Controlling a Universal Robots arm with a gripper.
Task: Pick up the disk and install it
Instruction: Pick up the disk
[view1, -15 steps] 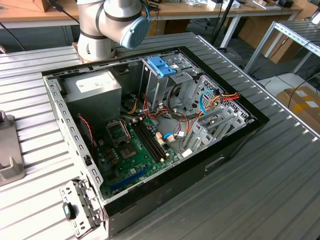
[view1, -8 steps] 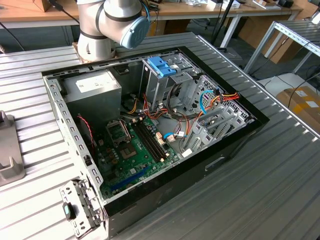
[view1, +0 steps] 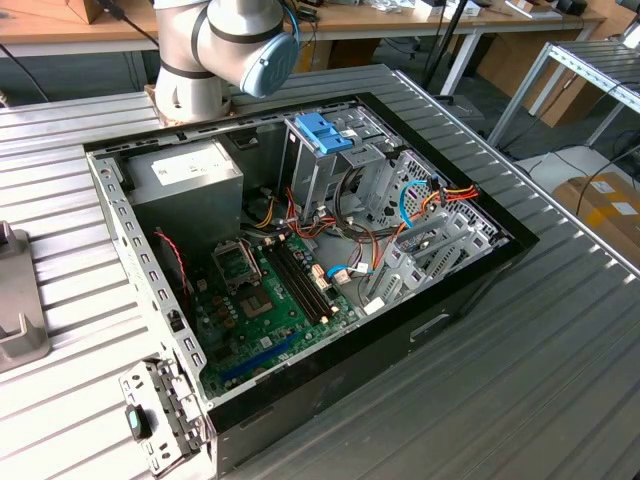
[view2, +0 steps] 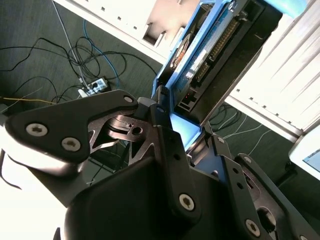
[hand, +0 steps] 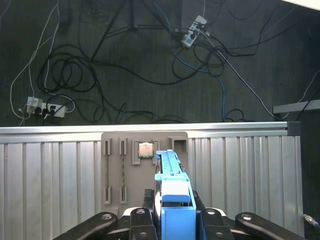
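**Disk pinched in the gripper, seen from both wrist cameras**

Disk (hand: 172, 200) stands edge-on in the first wrist view, its light-blue carrier facing the camera, with the gripper (hand: 172, 220) closed on it from both sides. The black fingers (hand: 142, 220) press against the carrier's flanks, with no gap showing between pad and plastic. Beyond the disk lies a ribbed metal table (hand: 50, 175) carrying a grey fixture plate (hand: 115, 165) with a processor chip (hand: 145, 149) seated in it. Past the table's edge is a dark floor strewn with cables (hand: 75, 75) and a power strip (hand: 42, 106).

The second wrist view turns the same grip sideways. Here the disk (view2: 215, 50) shows its broad face: dark body, circuit board and connector row, framed by the light-blue carrier. One end is held in the gripper (view2: 185, 130), and the rest juts out clear of the fingers (view2: 160, 107).

The exterior view supplies the wider setting. An open computer case (view1: 450, 310) lies on its side on the ribbed table (view1: 540, 380). Inside are the green motherboard (view1: 260, 310), the power supply (view1: 190, 185) and a tall metal drive cage (view1: 320, 175) topped by a blue-handled carrier (view1: 325, 130). The arm's base (view1: 215, 50) stands just behind the case.
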